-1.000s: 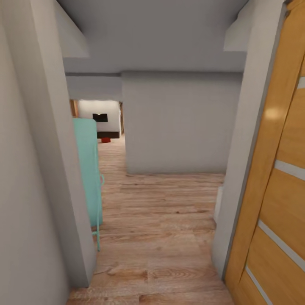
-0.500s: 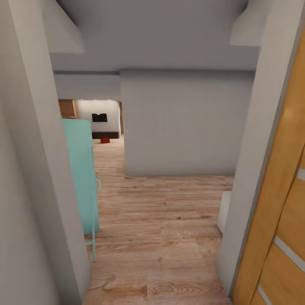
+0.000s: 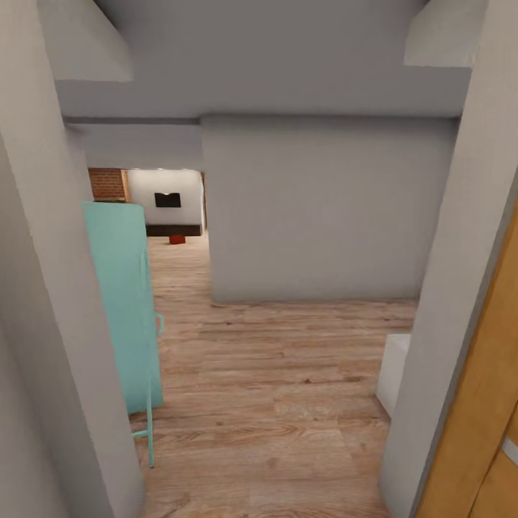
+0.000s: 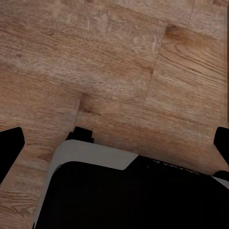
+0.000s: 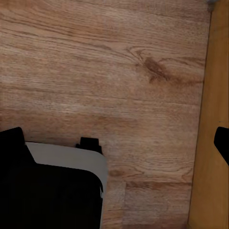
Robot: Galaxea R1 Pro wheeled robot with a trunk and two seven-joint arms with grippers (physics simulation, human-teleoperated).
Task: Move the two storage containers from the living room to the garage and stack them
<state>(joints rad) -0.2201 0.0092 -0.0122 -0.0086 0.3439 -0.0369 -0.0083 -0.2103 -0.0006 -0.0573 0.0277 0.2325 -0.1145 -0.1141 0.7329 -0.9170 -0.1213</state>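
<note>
A small orange-red shape, probably one of the storage containers though too small to be sure, sits on the floor far down the passage, left of centre in the head view, just in front of a dark low cabinet. Above the cabinet a black TV hangs on a white wall, and a strip of red brick shows to its left; this is the living room.

Light wood plank flooring runs from the lower middle of the frame up into that narrow passage. A grey wall block fills the centre and right, its left corner forming the passage's right side. The passage's left side is edged by a turquoise panel with thin turquoise legs, standing against a grey wall edge at the frame's left. At the right edge a grey door frame and an orange wooden door close in, with a white block low beside the frame. The open floor between the two sides is widest in the middle of the frame.

In the left wrist view the left gripper has its dark fingertips wide apart at both frame edges, over planks and the robot's grey-and-black base. In the right wrist view the right gripper is likewise spread, nothing between, with the orange door along the right edge.
</note>
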